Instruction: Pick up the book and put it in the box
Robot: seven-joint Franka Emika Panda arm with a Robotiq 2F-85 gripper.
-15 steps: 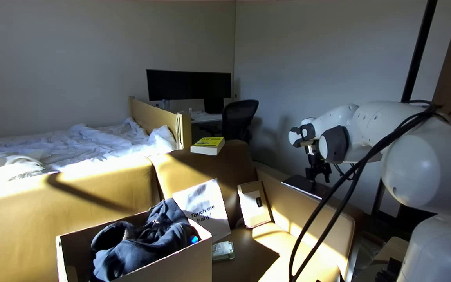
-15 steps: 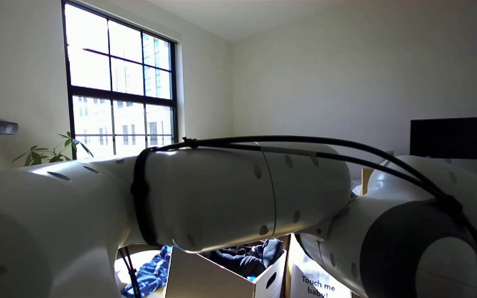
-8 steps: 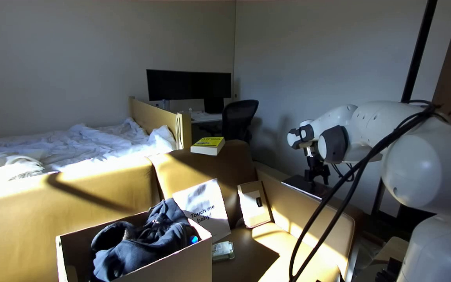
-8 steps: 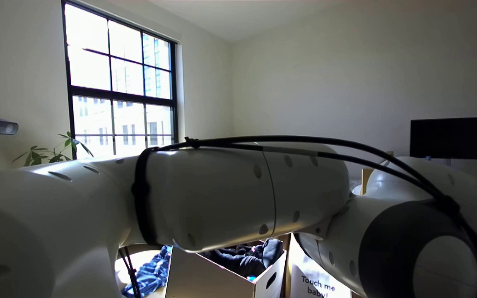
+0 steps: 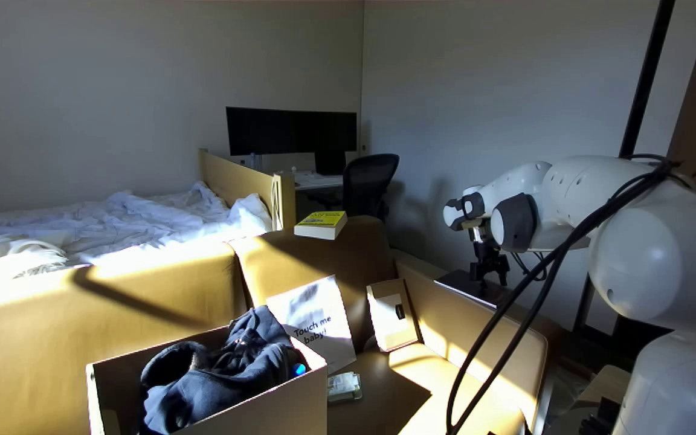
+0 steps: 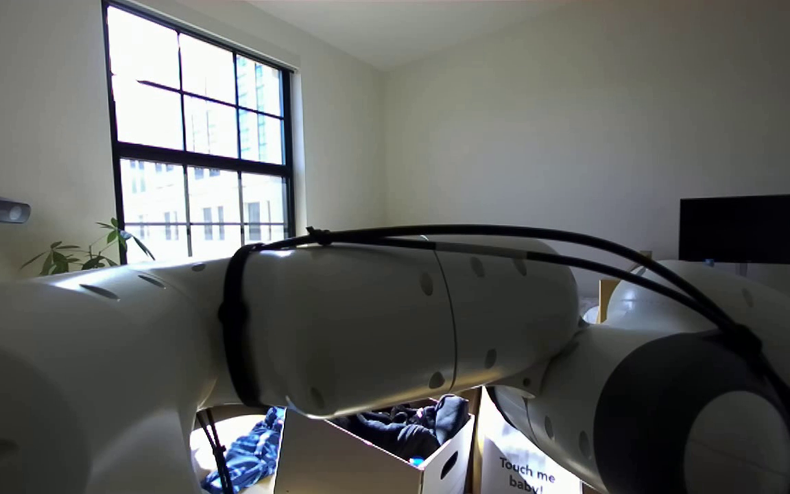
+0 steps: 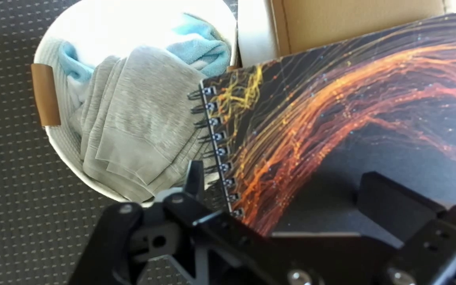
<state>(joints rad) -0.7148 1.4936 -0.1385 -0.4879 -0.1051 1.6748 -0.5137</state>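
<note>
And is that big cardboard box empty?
Not empty: the box holds dark clothing, heaped above its far rim in an exterior view. What lies beneath is hidden.

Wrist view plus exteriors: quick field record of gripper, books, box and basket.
gripper: open, over the spiral-bound book; contact cannot be told
spiral-bound book: dark cover with orange streaks, facing up; not in the cardboard box
yellow-covered book: flat on top of the sofa backrest
cardboard box: open-topped, dark garment inside
white basket: next to the spiral-bound book in the wrist view, gray cloth inside
</note>
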